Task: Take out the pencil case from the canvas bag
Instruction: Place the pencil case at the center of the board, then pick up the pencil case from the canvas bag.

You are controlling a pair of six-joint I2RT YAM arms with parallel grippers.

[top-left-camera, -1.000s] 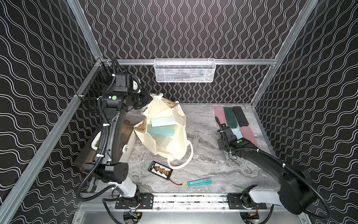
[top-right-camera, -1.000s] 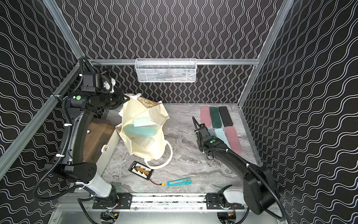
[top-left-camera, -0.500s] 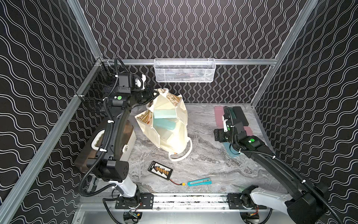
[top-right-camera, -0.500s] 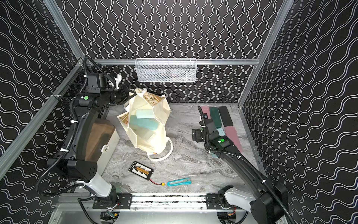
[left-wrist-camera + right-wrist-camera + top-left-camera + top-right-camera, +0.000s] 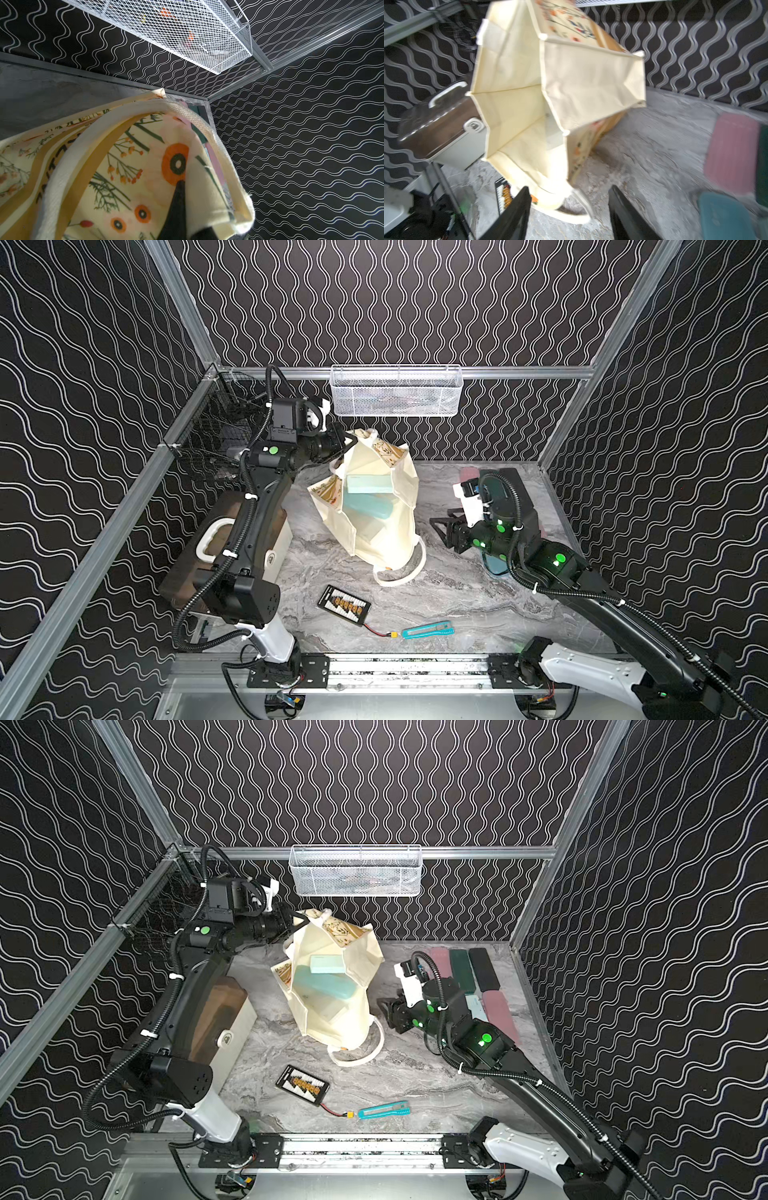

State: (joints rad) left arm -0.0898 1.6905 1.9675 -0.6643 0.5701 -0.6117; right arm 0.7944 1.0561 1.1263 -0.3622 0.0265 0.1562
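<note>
- Grey marbled tabletop [image 5: 457, 601], black walls with wavy white lines.
- Canvas bag [image 5: 386, 531] leans, its mouth facing up; teal pencil case [image 5: 368, 508] inside, under a pale box [image 5: 370, 484].
- Left claw [image 5: 348, 443] is clamped on the bag's rim.
- Right claw [image 5: 569, 188] gapes empty beside the bag.
- The bag's lettering [image 5: 68, 124] is unreadable.

The bag [image 5: 386, 531] stands mid-worktop [image 5: 457, 597] with two cases [image 5: 369, 506] inside, one lying on the other. A box [image 5: 216, 539] sits to its left, a board [image 5: 344, 605] and cutter [image 5: 428, 631] lie in front, and a row of cases [image 5: 460, 969] lies at the right rear. A basket [image 5: 397, 393] hangs on the back wall, above.
</note>
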